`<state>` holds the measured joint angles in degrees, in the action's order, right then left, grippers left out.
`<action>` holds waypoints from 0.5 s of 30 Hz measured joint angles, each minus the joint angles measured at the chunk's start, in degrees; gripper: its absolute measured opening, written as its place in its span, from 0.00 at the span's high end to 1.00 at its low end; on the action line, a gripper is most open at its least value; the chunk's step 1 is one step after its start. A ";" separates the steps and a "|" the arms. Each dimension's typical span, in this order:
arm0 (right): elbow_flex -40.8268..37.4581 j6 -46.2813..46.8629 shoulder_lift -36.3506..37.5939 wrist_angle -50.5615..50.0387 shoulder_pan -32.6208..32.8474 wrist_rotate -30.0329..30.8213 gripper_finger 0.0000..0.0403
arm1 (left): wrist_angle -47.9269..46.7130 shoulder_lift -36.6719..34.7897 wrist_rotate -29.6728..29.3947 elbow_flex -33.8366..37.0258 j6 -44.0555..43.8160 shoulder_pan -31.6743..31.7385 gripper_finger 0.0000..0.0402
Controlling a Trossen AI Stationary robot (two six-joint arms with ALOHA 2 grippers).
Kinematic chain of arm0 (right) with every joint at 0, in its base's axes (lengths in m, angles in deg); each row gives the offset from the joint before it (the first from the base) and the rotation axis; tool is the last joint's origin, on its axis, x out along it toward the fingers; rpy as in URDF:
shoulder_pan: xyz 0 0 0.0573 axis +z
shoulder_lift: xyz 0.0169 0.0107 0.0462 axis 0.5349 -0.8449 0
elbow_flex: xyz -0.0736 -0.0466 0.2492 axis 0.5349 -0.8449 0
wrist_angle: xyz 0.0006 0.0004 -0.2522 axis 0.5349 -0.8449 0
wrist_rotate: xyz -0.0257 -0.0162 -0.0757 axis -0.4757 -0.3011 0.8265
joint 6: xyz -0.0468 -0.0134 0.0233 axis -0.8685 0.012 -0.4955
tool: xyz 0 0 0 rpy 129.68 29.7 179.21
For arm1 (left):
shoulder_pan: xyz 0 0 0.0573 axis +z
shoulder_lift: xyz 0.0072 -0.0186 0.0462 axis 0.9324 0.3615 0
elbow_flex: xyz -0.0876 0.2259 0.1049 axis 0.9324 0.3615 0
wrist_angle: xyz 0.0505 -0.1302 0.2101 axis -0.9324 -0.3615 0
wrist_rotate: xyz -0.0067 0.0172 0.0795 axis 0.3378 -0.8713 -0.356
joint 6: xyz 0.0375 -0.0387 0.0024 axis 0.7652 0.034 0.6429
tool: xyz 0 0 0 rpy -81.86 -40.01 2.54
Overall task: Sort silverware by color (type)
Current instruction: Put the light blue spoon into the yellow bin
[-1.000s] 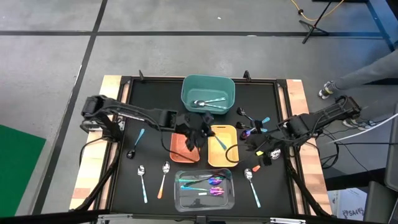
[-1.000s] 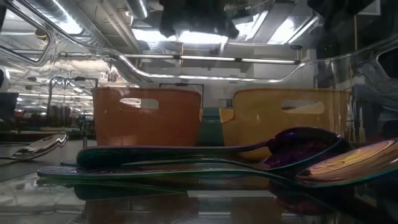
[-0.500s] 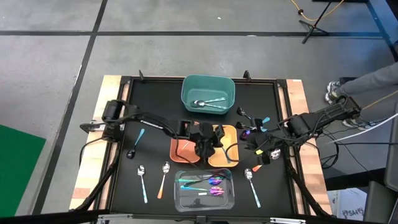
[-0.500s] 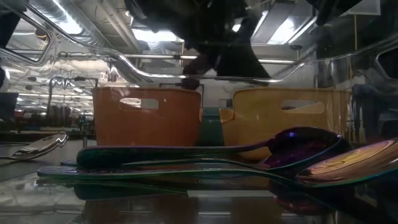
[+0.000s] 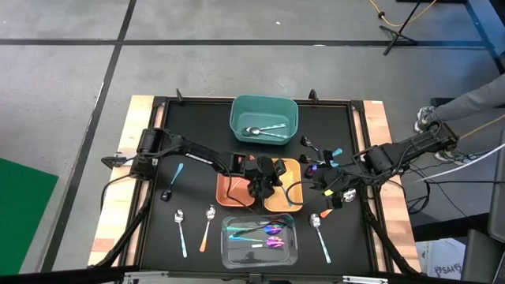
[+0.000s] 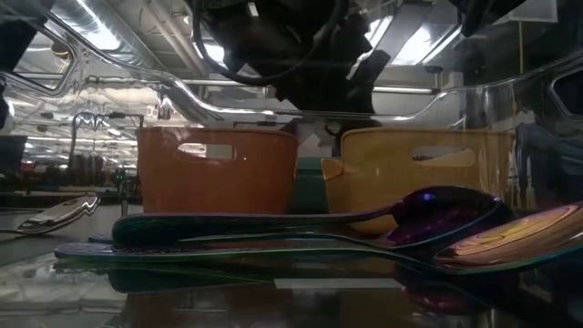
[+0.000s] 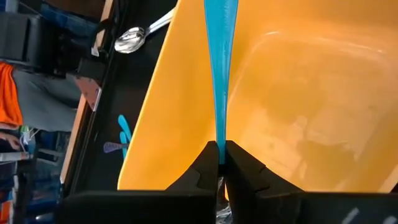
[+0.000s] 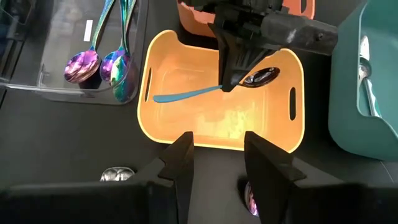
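Note:
My left gripper hangs over the yellow bin and is shut on a teal-handled spoon. The spoon's silver bowl is inside the bin. My right gripper stands open to the right of the yellow bin, with nothing between its fingers. Plain silver spoons lie in the teal bin. Iridescent spoons lie in the clear bin. More spoons lie flat on the black mat. My left gripper pinches the spoon between its two fingers at the narrow end of the teal handle, next to the bowl. The fingers slant down from above and lie across the spoon. The spoon lies about level, high in the yellow bin, near its rim.
An orange bin stands beside the yellow one. Loose spoons lie at the near left, near right and left. A cluster of utensils lies at the far right, by my right arm. A person's leg shows beyond the table.
My left gripper has gone down and toward the table's right and near edges, from between the two bins to over the yellow bin, with the teal-handled spoon still in it. The spoon has sunk into the yellow bin.

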<state>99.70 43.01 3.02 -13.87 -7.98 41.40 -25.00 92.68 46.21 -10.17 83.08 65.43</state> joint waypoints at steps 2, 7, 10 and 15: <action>0.00 0.00 0.00 0.00 0.00 -0.02 0.68 | -0.24 0.00 0.61 0.00 -0.72 0.38 0.98; 0.00 0.00 0.00 0.00 0.00 -0.11 0.68 | -2.39 0.00 4.23 0.00 -1.92 1.03 0.98; 0.00 0.01 0.00 0.00 0.00 -0.13 0.68 | -2.34 0.00 4.35 0.00 -1.95 1.18 0.98; 0.00 0.02 0.00 0.00 0.00 -0.14 0.68 | -2.34 0.00 4.31 0.00 -1.92 1.25 0.98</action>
<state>99.70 43.04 3.02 -13.87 -7.98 41.26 -27.34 92.68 50.53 -10.17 81.16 66.68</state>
